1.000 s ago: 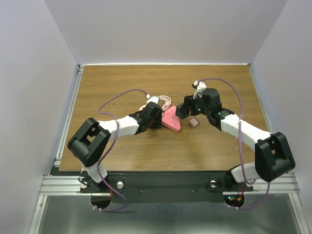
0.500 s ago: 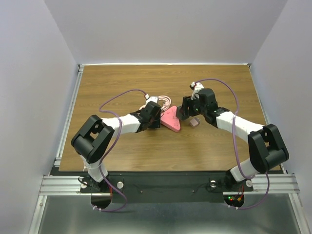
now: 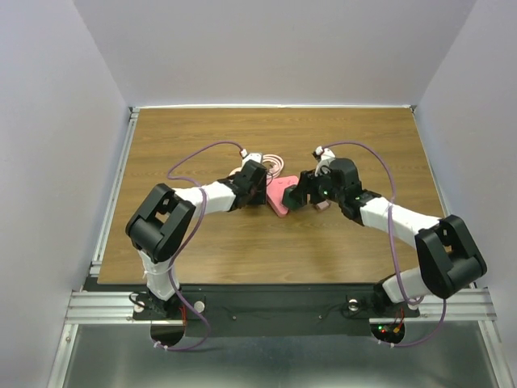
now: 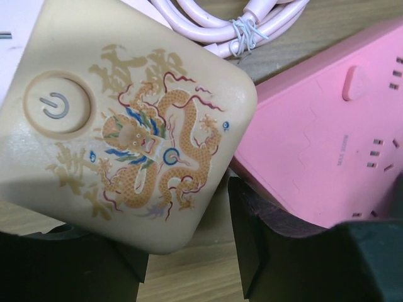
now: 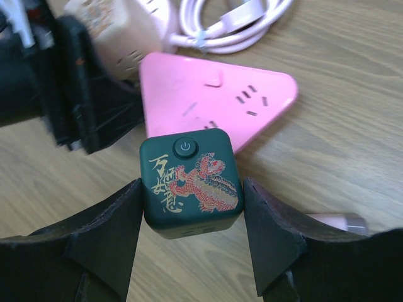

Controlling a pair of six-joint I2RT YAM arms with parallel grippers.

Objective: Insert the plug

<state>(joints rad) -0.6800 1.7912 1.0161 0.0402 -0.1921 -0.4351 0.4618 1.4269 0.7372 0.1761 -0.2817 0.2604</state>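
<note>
Top view looks down from behind; both close wrist views share the pink power strip (image 4: pixel 327 145).

right gripper (image 3: pixel 298 196) with dark cube plug (image 5: pixel 191 182) moved left over pink power strip (image 5: pixel 208 94)

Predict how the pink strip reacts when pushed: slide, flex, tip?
The strip lies flat on smooth wood, so it probably slides. Hard plastic shell, likely stiff. Low, wide: unlikely to tip under the cube in the right gripper.

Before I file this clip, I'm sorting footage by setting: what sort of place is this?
Probably a lab robot cell, not a home: a wood-grain table boxed in by plain white walls, with an aluminium rail along its near edge.
</note>
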